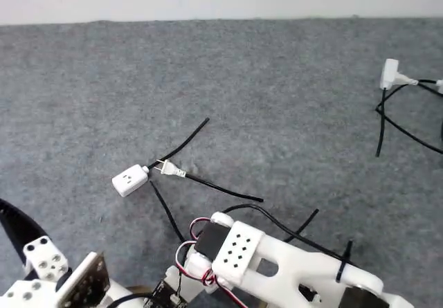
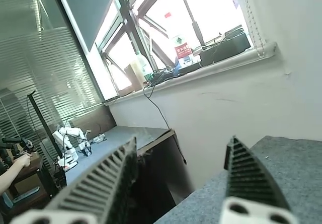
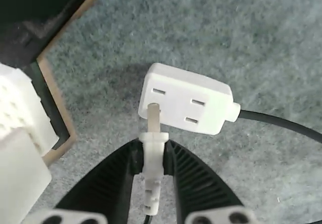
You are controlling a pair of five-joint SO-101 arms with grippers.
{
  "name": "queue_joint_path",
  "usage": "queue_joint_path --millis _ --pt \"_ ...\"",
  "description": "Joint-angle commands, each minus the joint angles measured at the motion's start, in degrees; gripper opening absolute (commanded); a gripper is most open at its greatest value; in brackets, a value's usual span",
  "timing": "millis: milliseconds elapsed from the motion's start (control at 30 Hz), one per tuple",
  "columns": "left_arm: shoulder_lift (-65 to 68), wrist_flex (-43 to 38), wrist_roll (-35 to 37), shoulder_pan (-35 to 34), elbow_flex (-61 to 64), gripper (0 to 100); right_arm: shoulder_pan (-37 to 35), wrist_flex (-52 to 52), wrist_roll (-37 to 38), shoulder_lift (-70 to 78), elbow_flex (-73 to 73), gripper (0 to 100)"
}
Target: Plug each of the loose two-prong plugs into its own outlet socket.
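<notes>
Right wrist view: right gripper (image 3: 152,156) fingers clamped on white plug (image 3: 153,142). Prong tip at face of white socket (image 3: 187,99); insertion cannot be confirmed. Grey counter (image 3: 261,27) edge, wood trim, near socket.

Left wrist view: left gripper (image 2: 183,142) fingers spread wide, nothing held.

High view: second socket (image 1: 130,180) left of centre, loose plug (image 1: 172,171) just beside it, open counter all round. Third socket (image 1: 390,73) at right frame edge, black cables (image 1: 387,124) below it.

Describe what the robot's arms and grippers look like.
Both arms are white. One arm in the high view has a grid of small holes, red, white and black wires and a black strap. The left gripper has ribbed black fingers; the right gripper has black ones too.
</notes>
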Motion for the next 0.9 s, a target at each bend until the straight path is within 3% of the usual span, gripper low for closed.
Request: queue_joint_path --millis 0,367,767,867 --pt "-0.62 -0.7 0.79 -0.09 0.22 28 -2.86 -2.07 -0.7 0.84 2.55 0.9" --pt "-0.62 0.7 2.29 0.0 0.13 28 -2.86 -14.9 -1.05 0.84 13.45 0.9" --pt "-0.62 0.79 2.29 0.0 0.22 28 -2.42 -16.57 -1.23 0.84 15.56 0.9" --pt "-0.62 0.53 2.29 0.0 0.22 28 -1.01 -16.48 -5.27 0.13 15.12 1.2"
